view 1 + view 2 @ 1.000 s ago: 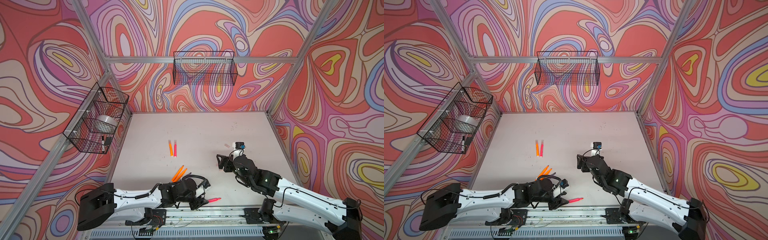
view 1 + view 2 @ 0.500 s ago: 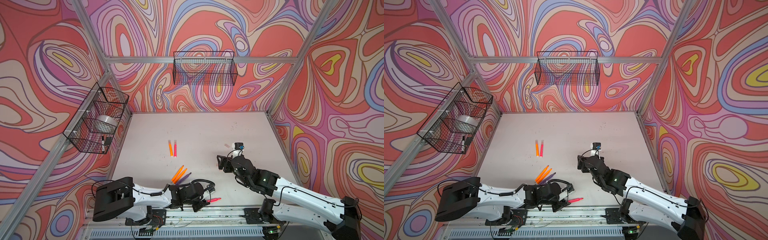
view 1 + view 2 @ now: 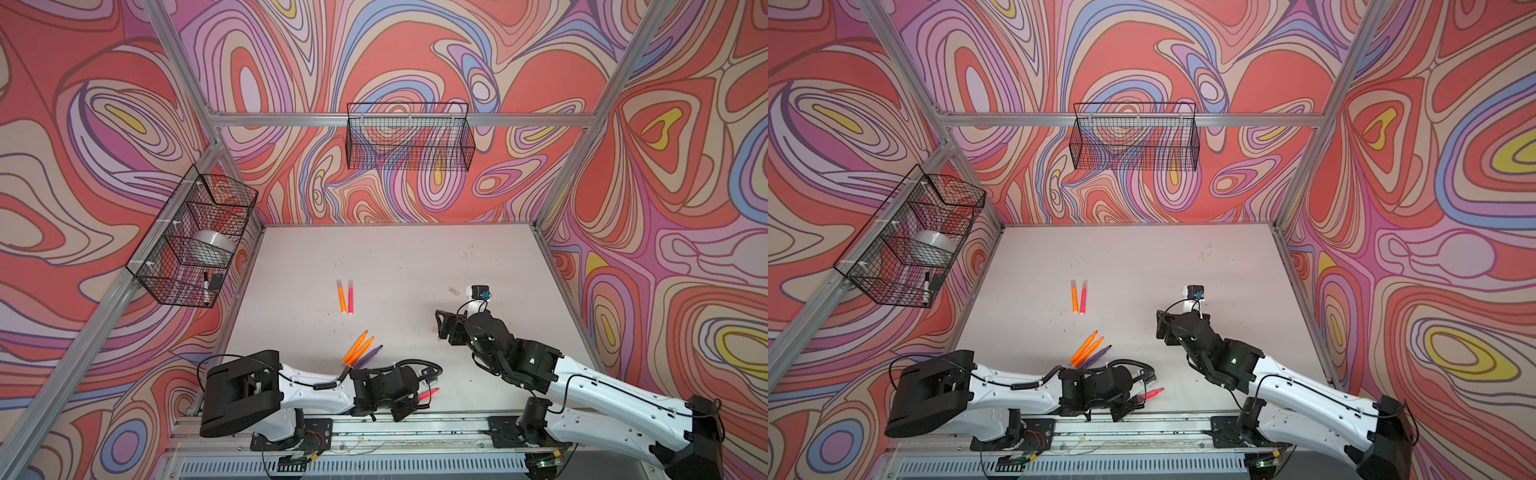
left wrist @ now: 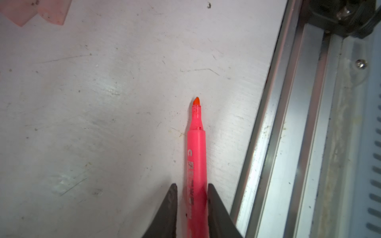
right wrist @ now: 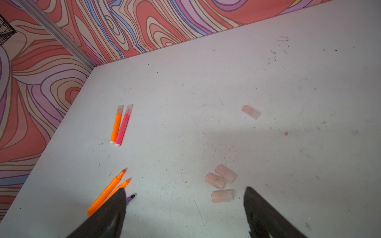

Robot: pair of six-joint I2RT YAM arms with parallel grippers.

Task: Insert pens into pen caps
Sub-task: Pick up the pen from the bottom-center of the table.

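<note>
Done: capped pair (image 3: 341,298), tabletop (image 3: 415,257) 9 o'clock.
Left: bare pens (image 3: 356,347), three, 7 o'clock; pink pen (image 4: 196,156), 6 o'clock, left gripper (image 4: 192,186) narrow astride it, grip uncertain; caps (image 5: 222,195), four, 3 o'clock, by the wide, empty right gripper (image 5: 184,190).

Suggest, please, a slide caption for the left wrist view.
Left tool straddling an uncapped hot pink pen on the white table, beside the aluminium rail.

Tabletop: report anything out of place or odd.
One hot pink pen lies uncapped at the near edge of the table, beside the metal rail, apart from the other pens. One pen cap lies alone, away from the three clustered caps. Nothing looks spilled or broken.
</note>
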